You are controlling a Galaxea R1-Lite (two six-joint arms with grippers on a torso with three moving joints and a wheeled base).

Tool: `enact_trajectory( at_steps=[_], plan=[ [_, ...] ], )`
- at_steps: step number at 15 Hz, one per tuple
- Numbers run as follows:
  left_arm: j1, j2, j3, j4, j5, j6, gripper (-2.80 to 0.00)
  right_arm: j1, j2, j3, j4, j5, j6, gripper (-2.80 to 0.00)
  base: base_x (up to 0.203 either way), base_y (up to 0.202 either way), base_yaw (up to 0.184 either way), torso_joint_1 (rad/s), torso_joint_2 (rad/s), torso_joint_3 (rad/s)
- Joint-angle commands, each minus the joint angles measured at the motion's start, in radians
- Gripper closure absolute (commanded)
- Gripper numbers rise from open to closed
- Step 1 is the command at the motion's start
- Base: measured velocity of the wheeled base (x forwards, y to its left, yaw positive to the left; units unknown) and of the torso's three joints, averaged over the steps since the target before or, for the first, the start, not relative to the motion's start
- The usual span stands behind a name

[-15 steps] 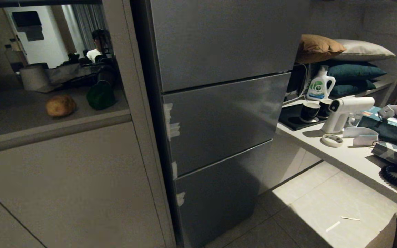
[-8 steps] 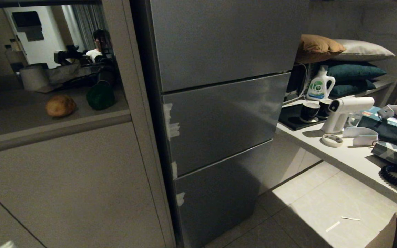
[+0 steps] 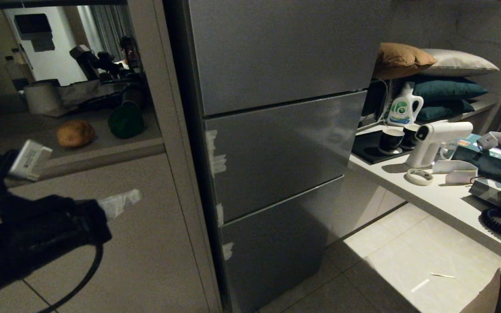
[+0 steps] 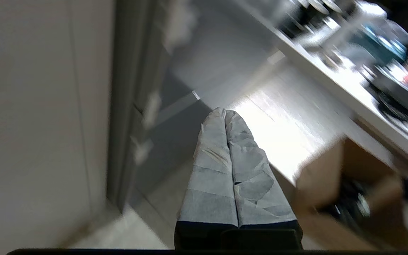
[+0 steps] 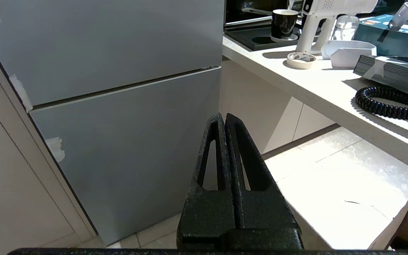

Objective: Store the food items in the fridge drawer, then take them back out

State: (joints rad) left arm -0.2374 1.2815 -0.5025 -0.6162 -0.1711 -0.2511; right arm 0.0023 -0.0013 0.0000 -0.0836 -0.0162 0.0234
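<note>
Potato and pepper: on desk, left of fridge. Drawer: closed, taped edge. Left gripper: clenched, empty, before cabinet. Right gripper: clenched, empty, low by fridge.

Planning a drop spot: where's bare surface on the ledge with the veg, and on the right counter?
Ledge: bare strip in front of and left of the potato; right of it sits the green pepper, and the back is cluttered, paper roll included. Right counter: crowded with cups, spray gun, tape ring and boxes; only its front edge is free.
</note>
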Motion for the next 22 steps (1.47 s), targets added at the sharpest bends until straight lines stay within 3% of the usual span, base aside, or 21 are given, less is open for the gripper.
enact_trajectory(
  at_steps=[1, 5, 13, 19, 22],
  plan=[
    [-0.008, 0.256, -0.084, -0.099, 0.042, -0.002, 0.0, 0.0, 0.0, 0.031, -0.001, -0.001, 0.0, 0.0, 0.0, 0.0, 0.0, 0.0, 0.0, 0.0],
    [-0.011, 0.475, -0.179, -0.263, 0.115, 0.044, 0.0, 0.0, 0.0, 0.031, -0.001, -0.001, 0.001, 0.0, 0.0, 0.0, 0.0, 0.0, 0.0, 0.0],
    [-0.018, 0.782, -0.335, -0.638, 0.134, 0.069, 0.0, 0.0, 0.001, 0.031, -0.001, -0.001, 0.001, 0.0, 0.0, 0.0, 0.0, 0.0, 0.0, 0.0],
    [-0.066, 0.879, -0.45, -0.729, 0.139, 0.075, 0.0, 0.0, 0.001, 0.031, -0.001, -0.001, 0.001, 0.0, 0.0, 0.0, 0.0, 0.0, 0.0, 0.0],
    [-0.082, 0.904, -0.487, -0.73, 0.168, 0.114, 0.0, -0.001, 0.001, 0.031, -0.001, -0.001, 0.001, 0.0, 0.0, 0.0, 0.0, 0.0, 0.0, 0.0]
  ],
)
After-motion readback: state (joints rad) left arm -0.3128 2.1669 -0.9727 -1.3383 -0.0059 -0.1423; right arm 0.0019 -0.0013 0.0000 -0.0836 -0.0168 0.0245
